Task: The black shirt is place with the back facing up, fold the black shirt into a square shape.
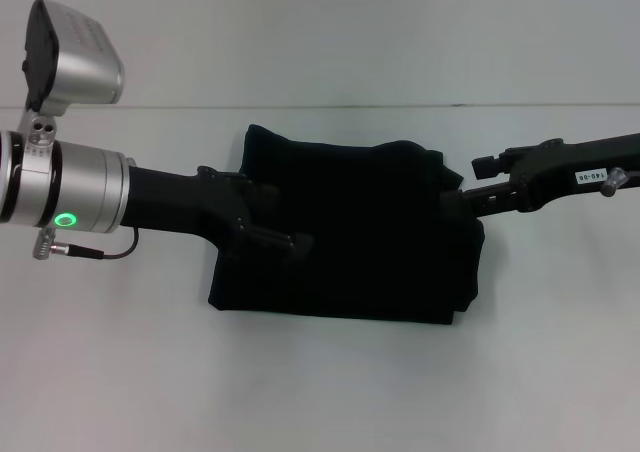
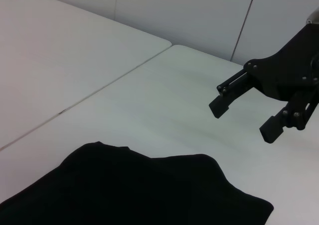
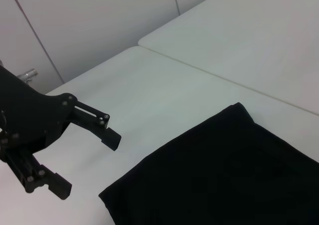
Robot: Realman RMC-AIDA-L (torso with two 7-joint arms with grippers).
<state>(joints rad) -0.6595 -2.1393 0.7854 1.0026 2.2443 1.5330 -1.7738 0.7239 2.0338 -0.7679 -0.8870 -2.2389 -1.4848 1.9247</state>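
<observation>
The left gripper [image 1: 285,230] reached in from nine o'clock over the black shirt's [image 1: 360,232] left edge, its jaws spread with nothing between them (the right wrist view showed this plainly). The right gripper [image 1: 462,198] hovered at three o'clock beside the shirt's right edge, likewise spread and empty. The shirt lay mid-table [image 1: 320,392], already a compact, roughly square bundle; folding seemed nearly finished, perhaps only tidying left.

Bright, even overhead light; faint soft shadows; black shirt [image 1: 350,232] lacks fold detail; slight softness throughout
</observation>
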